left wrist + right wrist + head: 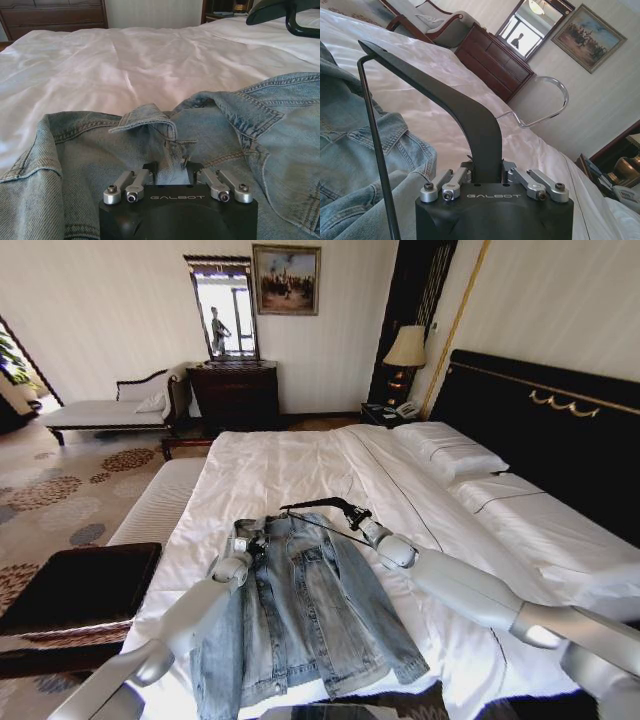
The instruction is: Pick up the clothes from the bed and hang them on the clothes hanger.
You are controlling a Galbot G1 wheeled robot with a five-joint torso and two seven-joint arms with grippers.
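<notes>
The jacket (300, 615) lies front up on the white bed (290, 465), collar toward the dresser (545, 430) and hem toward the robot. In the head view the left arm covers part of its right sleeve, and the hem runs to the near edge of the bed. In the left wrist view the jacket (70, 155) is cut off at both sides, and the gripper body hides the cloth directly below the collar.

The left gripper (248, 543) sits at the collar on the jacket's right shoulder. In the left wrist view the left gripper (172, 170) is closing its fingers around a fold of denim just under the collar; the fold rises between them.

The right gripper (362, 523) is beside the jacket's left shoulder, above the sheet. In the right wrist view the right gripper (487, 177) is clamped on the black hanger (450, 100) at its shoulder bar. The metal hook (547, 102) curves beyond the bar. The hanger's far arm is in frame, and its thin lower rod is cut off at the picture edge. In the head view the hanger (320, 508) lies across the top of the collar area; whether it touches the denim cannot be told.
</notes>
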